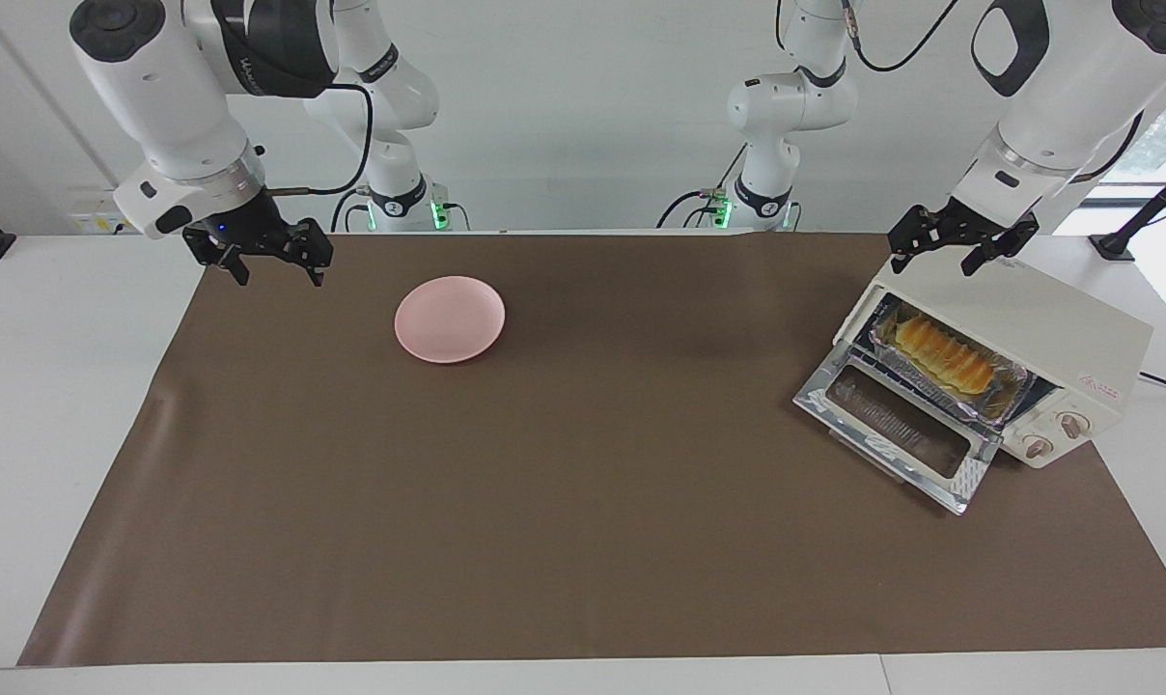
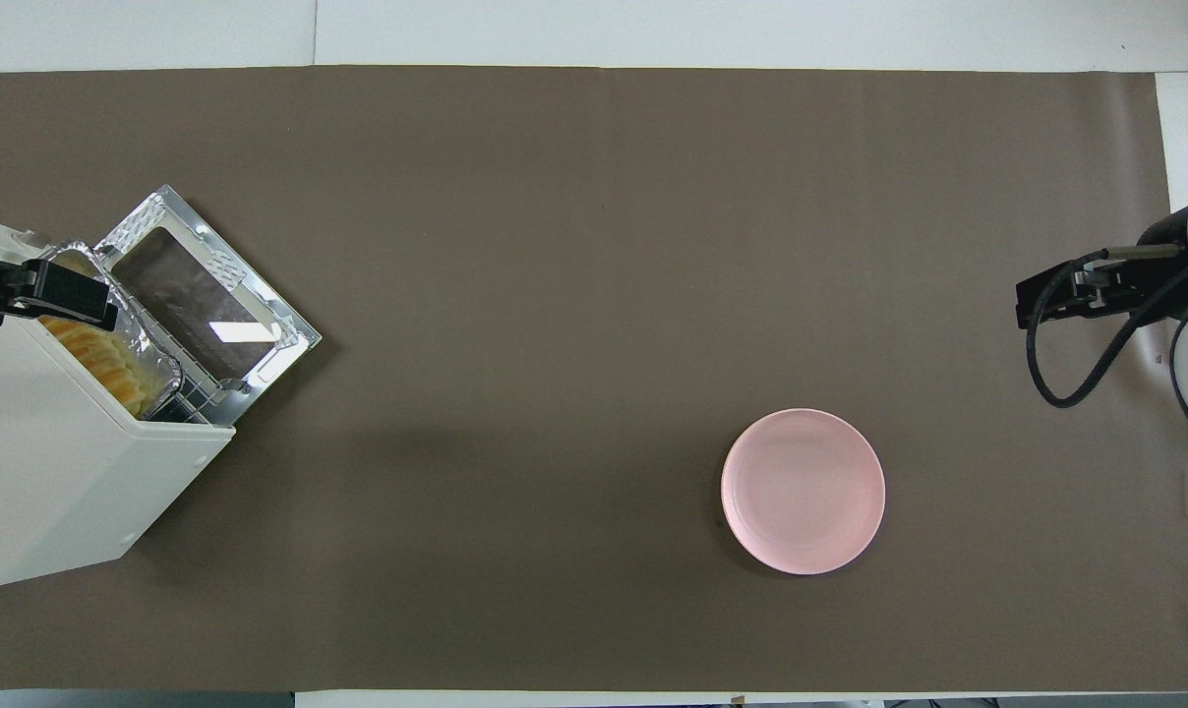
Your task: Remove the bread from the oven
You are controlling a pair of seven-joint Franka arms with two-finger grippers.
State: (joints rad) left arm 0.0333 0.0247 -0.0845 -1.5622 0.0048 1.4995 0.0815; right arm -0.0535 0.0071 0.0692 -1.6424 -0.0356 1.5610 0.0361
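Note:
The cream-white oven stands at the left arm's end of the table, and its glass door is folded down flat. Inside, the golden ridged bread lies in a silver foil tray on the rack. My left gripper hangs open just above the oven's top edge over the opening, holding nothing. At the right arm's end, my right gripper waits open and empty above the mat near the middle of its short edge.
A round pink plate sits bare on the brown mat, toward the right arm's end and close to the robots. The oven's two knobs face away from the robots. White table borders the mat.

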